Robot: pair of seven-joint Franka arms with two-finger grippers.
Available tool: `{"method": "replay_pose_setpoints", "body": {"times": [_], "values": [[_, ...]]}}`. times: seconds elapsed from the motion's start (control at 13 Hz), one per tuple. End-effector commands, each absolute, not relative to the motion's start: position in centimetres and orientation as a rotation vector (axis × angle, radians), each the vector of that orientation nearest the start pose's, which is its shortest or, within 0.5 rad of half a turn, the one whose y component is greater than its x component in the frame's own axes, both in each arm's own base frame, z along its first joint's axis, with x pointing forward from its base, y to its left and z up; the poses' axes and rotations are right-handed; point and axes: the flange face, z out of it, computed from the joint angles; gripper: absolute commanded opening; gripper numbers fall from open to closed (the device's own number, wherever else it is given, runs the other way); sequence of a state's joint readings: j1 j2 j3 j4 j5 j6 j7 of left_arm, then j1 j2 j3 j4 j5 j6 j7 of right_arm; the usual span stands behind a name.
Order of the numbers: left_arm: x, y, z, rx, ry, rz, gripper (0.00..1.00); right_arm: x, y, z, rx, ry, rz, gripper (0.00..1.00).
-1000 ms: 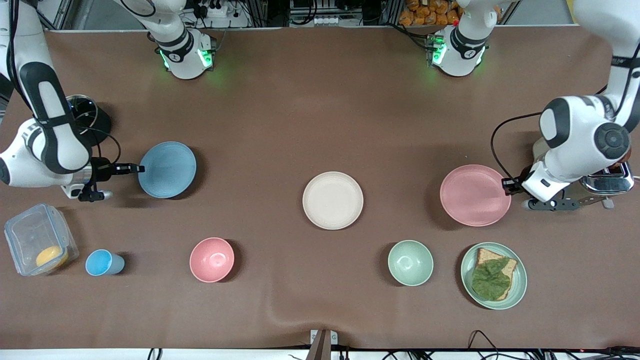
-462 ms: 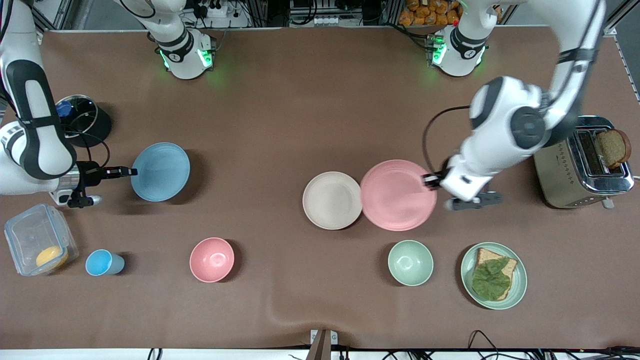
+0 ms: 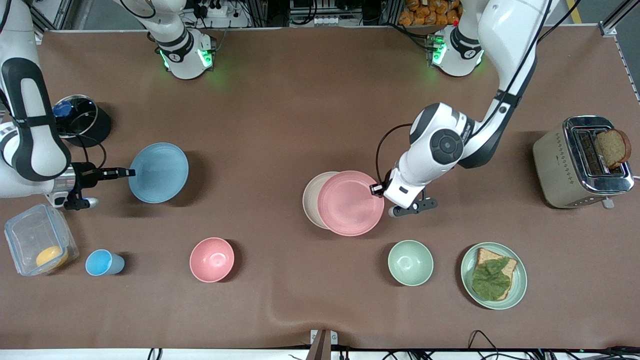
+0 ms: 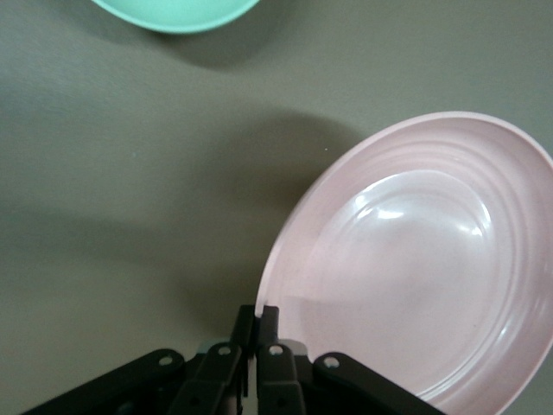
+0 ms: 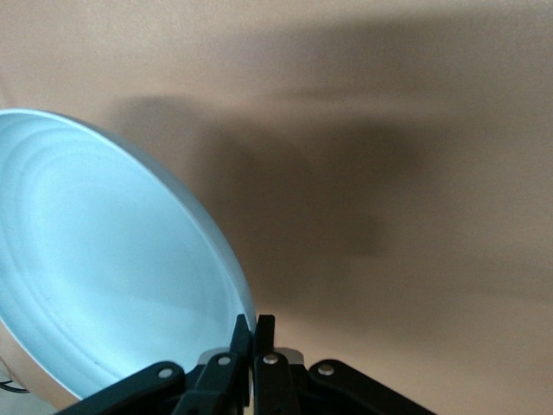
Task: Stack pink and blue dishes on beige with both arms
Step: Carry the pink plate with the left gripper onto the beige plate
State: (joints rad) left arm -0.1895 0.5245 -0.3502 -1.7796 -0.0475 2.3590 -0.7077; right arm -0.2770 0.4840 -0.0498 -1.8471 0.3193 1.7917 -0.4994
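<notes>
Left arm: reaches in low, left gripper (image 3: pixel 374 189) pinching pink plate's (image 3: pixel 350 202) rim, roughly level over beige plate (image 3: pixel 310 200).
Right arm: right gripper (image 3: pixel 131 172) clamps the tilted blue plate (image 3: pixel 159 172) aloft.

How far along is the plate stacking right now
Nothing is stacked yet. In hand: the left tool is shut on the rim of the pink plate, held over most of the beige plate but not released. The right tool is shut on the rim of the blue plate, raised near the right arm's end of the table. Left: release pink on beige, then bring blue on top.
</notes>
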Motion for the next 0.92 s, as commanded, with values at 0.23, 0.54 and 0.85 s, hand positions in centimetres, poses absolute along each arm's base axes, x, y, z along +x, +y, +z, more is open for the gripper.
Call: {"method": "replay_pose_setpoints", "body": {"times": [0.23, 0.54, 0.85], "values": [[57.7, -36.0, 24.5, -3.387, -0.37, 0.043, 0.0, 56.4, -15.3, 23.6, -2.629, -0.012, 0.533, 0.0], [56.5, -37.2, 23.5, -3.38, -0.328, 0.067, 0.0, 56.5, -14.9, 23.7, -2.631, -0.021, 0.534, 0.0], [55.8, -37.1, 22.6, -3.363, -0.309, 0.088, 0.0, 57.5, -13.5, 25.2, -2.625, 0.01, 0.582, 0.0]]}}
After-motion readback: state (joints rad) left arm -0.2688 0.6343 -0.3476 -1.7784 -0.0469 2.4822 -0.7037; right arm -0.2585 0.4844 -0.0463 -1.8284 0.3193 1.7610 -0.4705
